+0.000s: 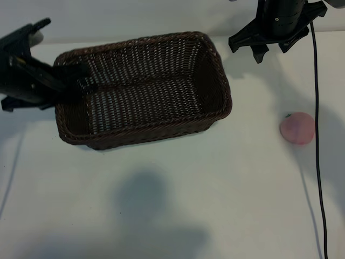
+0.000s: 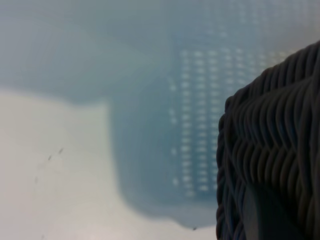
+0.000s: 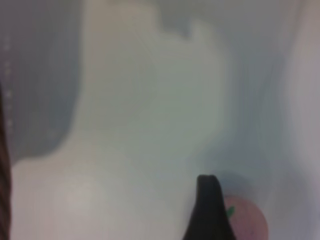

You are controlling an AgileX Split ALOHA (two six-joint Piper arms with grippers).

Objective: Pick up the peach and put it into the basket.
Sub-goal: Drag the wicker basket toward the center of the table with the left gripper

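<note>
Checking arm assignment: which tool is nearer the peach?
Right. The right tool hangs open above the peach; the left tool grips the basket rim, far across.

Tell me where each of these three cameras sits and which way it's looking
Exterior view: high above the table, looking steeply down on the basket and the peach; left pincer at the basket's end, right pincer open at the far edge.
Left wrist view: on the left arm, facing the basket's outer weave and the tabletop; a dark finger shows.
Right wrist view: on the right arm, facing down at the peach; one fingertip shows.
Shared: exterior and left wrist see the basket; exterior and right wrist the peach.
</note>
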